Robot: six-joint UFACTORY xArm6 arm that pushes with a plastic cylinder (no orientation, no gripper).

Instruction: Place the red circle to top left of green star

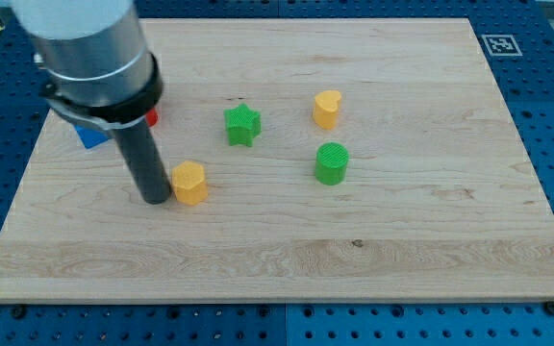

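The green star [242,125] lies on the wooden board [402,240], left of centre. The red circle [151,118] is mostly hidden behind the arm at the view's left; only a small red edge shows. My tip [154,199] rests on the board just left of a yellow hexagon block [190,183], about touching it. The tip is below the red circle and to the lower left of the green star.
A blue block [90,136], partly hidden by the arm, lies at the left. A yellow heart-shaped block [327,109] and a green round block [332,162] lie right of the star. A marker tag [501,44] is at the top right corner.
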